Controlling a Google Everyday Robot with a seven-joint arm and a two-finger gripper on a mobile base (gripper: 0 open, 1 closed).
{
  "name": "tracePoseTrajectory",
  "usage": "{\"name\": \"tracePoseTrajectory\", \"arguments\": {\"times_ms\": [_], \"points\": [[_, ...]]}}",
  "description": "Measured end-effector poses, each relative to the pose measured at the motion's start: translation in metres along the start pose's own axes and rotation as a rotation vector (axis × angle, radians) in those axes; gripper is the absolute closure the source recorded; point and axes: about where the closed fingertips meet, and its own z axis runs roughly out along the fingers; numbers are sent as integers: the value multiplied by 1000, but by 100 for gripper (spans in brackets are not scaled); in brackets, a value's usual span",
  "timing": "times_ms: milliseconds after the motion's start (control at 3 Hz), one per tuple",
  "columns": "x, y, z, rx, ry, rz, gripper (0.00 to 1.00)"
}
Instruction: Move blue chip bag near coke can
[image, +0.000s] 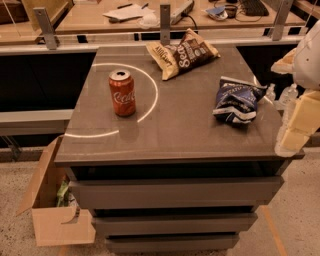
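At the three o'clock side of the worktop (165, 135) lies the blue chip bag (235, 100), crumpled, its long axis running eight to two o'clock. It looks light, soft and slippery, so a raised fold is best pinched. The coke can (122, 92) stands upright toward nine o'clock, well apart. The gripper (294, 136) hangs at the three o'clock edge; its jaws stand fully open.

Grey drawered surface (190, 127) in warm light, speckled floor (295, 210) below, open cardboard box (55, 222) near left, cluttered desk (90, 17) beyond far rail (110, 38), pincer (294, 139) at right edge

Brown chip bag (182, 54), grey table (175, 127), cardboard box (56, 226)
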Motion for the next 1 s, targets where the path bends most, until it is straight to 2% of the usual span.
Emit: {"name": "tracePoseTrajectory", "arguments": {"times_ms": [333,667,1000], "points": [[0,0,0,0,0,0,0],[1,-5,5,19,-26,22,0],[8,-27,30,78,-138,114,0]]}}
